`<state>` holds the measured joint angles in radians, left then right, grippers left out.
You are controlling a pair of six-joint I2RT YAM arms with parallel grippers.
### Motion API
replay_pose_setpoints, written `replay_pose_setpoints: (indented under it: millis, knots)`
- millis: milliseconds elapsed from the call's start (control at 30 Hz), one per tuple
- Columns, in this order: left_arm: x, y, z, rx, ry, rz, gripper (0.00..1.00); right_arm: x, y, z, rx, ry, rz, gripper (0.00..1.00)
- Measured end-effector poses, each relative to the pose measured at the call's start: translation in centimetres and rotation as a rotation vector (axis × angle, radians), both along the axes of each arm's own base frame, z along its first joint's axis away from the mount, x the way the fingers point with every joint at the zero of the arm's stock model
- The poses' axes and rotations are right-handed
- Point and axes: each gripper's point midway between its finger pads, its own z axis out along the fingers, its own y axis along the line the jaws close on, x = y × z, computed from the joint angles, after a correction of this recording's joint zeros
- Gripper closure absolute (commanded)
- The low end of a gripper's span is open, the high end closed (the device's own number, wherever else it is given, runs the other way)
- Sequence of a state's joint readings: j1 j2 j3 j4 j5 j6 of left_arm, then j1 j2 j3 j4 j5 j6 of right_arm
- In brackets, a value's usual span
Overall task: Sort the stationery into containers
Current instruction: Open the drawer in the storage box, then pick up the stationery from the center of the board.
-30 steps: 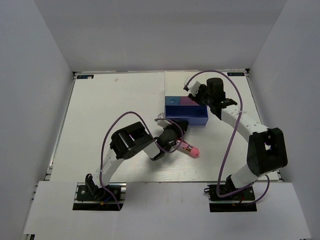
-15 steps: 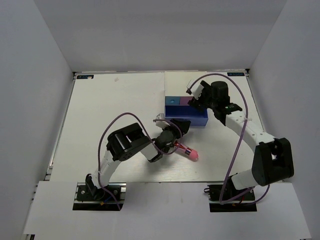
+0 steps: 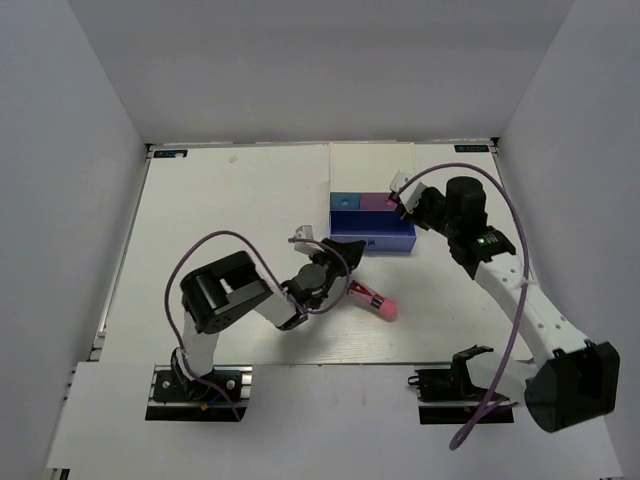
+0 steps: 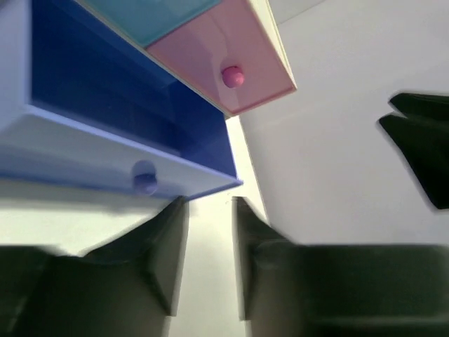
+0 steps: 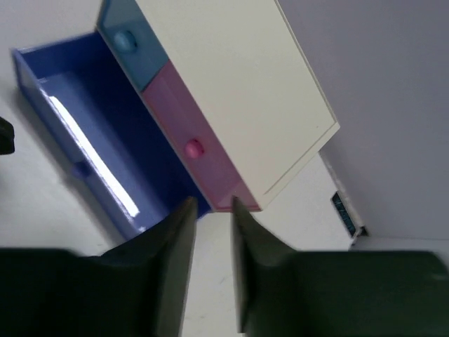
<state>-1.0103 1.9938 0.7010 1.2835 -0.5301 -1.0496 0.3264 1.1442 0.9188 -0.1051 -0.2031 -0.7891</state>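
The white cabinet (image 3: 370,170) stands at the table's back middle, its light blue drawer (image 3: 345,201) and pink drawer (image 3: 378,201) pushed in. Its violet-blue drawer (image 3: 372,237) is pulled out; the right wrist view shows only bare blue inside this drawer (image 5: 91,133). A pink-and-clear tube (image 3: 376,304) lies on the table in front of it. My left gripper (image 3: 347,254) hovers by the drawer's front left corner, narrowly open (image 4: 208,217) and holding nothing. My right gripper (image 3: 404,203) sits at the cabinet's right side, narrowly open (image 5: 210,217) and holding nothing. No markers or lavender roll show.
White walls close in the table on the left, back and right. A black part of the right arm (image 4: 421,154) shows in the left wrist view. Purple cables loop over both arms.
The right arm has swung right, its gripper rising but staying by the cabinet's right side. The left arm's elbow has moved left. The tube has shifted slightly.
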Motion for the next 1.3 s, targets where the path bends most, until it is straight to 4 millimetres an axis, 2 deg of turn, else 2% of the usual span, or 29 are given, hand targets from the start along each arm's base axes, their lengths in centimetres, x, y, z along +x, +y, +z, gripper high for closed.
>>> replay_pose_setpoints:
  millis: [67,100,133,167,200,233,267,300,333,400,500,567,633,733,900,1000,1133,1300]
  knots:
    - [-1.1,1.6,0.9,0.029,-0.016,-0.007,0.78,-1.3,-0.1,1.0,0.015,-0.005,0.017,0.90]
    - [-1.6,2.3,1.4,0.040,-0.021,-0.012,0.91,-2.0,-0.1,1.3,0.022,-0.003,0.029,0.96]
    - [-2.2,3.1,2.3,0.059,-0.030,-0.016,0.95,-2.8,0.0,1.5,0.033,0.008,0.044,0.96]
    - [-2.5,3.6,3.4,0.064,-0.038,-0.022,0.97,-3.6,0.2,1.6,0.045,0.025,0.062,0.89]
    - [-3.0,3.9,4.6,0.088,-0.048,-0.038,0.97,-4.4,0.3,1.4,0.056,0.049,0.078,0.65]
    - [-3.5,4.1,6.3,0.099,-0.067,-0.056,0.97,-5.3,0.7,1.0,0.070,0.085,0.106,0.53]
    - [-3.9,4.3,8.2,0.129,-0.095,-0.074,0.93,-6.2,1.1,0.4,0.081,0.126,0.134,0.41]
    - [-4.3,4.4,10.2,0.146,-0.126,-0.092,0.75,-6.9,1.5,-0.2,0.093,0.171,0.156,0.18]
    - [-4.6,4.8,12.4,0.176,-0.164,-0.106,0.58,-7.8,1.9,-1.0,0.105,0.226,0.179,0.11]
    - [-5.3,5.6,16.8,0.230,-0.240,-0.123,0.26,-9.3,2.9,-3.0,0.116,0.352,0.236,0.10]
    - [-6.6,8.2,21.8,0.337,-0.350,-0.111,0.15,-10.4,3.8,-5.1,0.118,0.482,0.264,0.10]
    - [-7.2,10.0,23.2,0.404,-0.392,-0.088,0.12,-11.1,4.2,-6.5,0.109,0.554,0.269,0.10]
    - [-7.6,12.3,23.2,0.511,-0.417,-0.057,0.11,-11.8,4.7,-7.4,0.099,0.606,0.275,0.11]
    - [-7.4,14.0,21.4,0.649,-0.412,-0.038,0.08,-12.5,5.6,-8.5,0.079,0.655,0.271,0.12]
    - [-6.8,14.0,16.8,0.899,-0.339,-0.109,0.06,-12.9,6.4,-12.0,0.011,0.736,0.210,0.12]
    - [-6.8,15.0,15.1,1.010,-0.324,-0.120,0.03,-13.0,6.6,-14.1,-0.037,0.780,0.165,0.12]
    - [-7.6,17.3,14.4,1.056,-0.345,-0.100,0.03,-12.3,6.5,-16.5,-0.093,0.782,0.099,0.12]
    - [-8.5,18.8,16.1,1.019,-0.395,-0.069,0.03,-11.0,6.1,-18.5,-0.154,0.755,0.023,0.14]
